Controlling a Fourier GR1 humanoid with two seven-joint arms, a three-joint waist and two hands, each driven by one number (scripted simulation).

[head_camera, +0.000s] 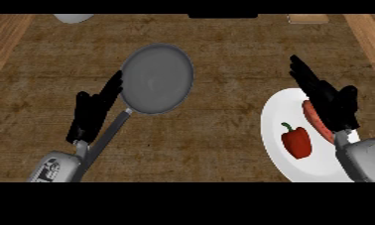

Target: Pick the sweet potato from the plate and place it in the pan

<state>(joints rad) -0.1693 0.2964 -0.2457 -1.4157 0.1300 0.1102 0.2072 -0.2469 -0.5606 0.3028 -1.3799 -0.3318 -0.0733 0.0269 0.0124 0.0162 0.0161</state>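
Hovering over the plate (282,167) at the lower right of the frame, the right hand (330,102) has its fingers straight and released, and it holds nothing. The sweet potato (316,119) lies on the plate, partly hidden under this hand, with a red pepper (296,140) just beside it to the left. The pan (156,79) stands left of centre, well apart from the plate, its handle running to the lower left. The left hand (93,111) rests open beside the pan (fingers straight, touching its rim or very near, I cannot tell which). I judge the sweet potato to be stiff, rather heavy and long, with a smooth skin; taking it across its middle seems best, so it does not tip.
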